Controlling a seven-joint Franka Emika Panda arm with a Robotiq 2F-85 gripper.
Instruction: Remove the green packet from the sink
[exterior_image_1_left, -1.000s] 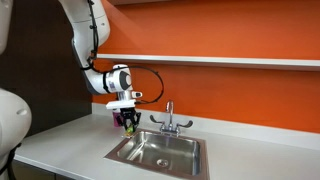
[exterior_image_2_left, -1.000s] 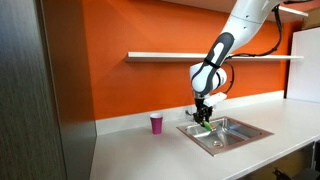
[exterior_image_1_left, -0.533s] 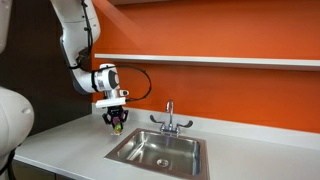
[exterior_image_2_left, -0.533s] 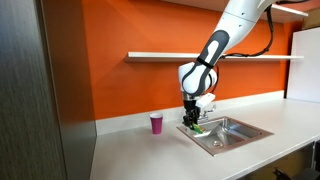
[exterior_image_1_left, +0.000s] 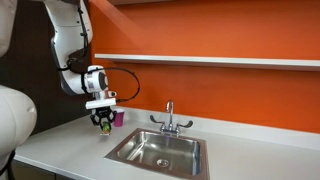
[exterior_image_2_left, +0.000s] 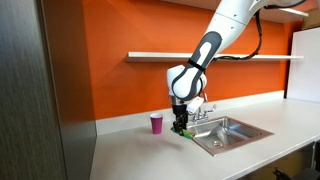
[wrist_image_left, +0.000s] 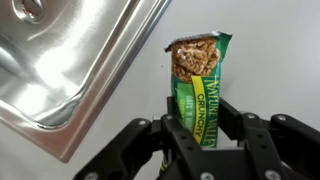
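Since a second ago the gripper (exterior_image_1_left: 104, 124) has swung sideways with the green packet (exterior_image_1_left: 103, 127), off the sink's edge and out over the bench (exterior_image_1_left: 60, 145).

In an exterior view the arm hangs at the left with the wrist pointing down. The small pink cup (exterior_image_1_left: 118, 118) stands just behind it against the orange wall. Further right lie the sink (exterior_image_1_left: 122, 153) and its chrome faucet (exterior_image_1_left: 170, 118).

In an exterior view taken from elsewhere, the pink cup (exterior_image_2_left: 156, 123) comes first, then the gripper (exterior_image_2_left: 180, 126) with a speck of green, the packet (exterior_image_2_left: 183, 130), below it. The sink (exterior_image_2_left: 203, 141) is at the right. The packet is held above the bench (exterior_image_2_left: 130, 150), between cup and sink, and is too small here to read its tilt.

The wrist view is clearer. The sink's steel rim (wrist_image_left: 118, 82) crosses the left side. Beside it the green packet (wrist_image_left: 200, 75) is clear of the basin, over the pale bench (wrist_image_left: 275, 60). Its long axis runs across the fingers, leaning slightly. The end printed with granola points away from the gripper (wrist_image_left: 203, 115), and the packet's middle is pinched between the jaws, which press on both of its long edges.
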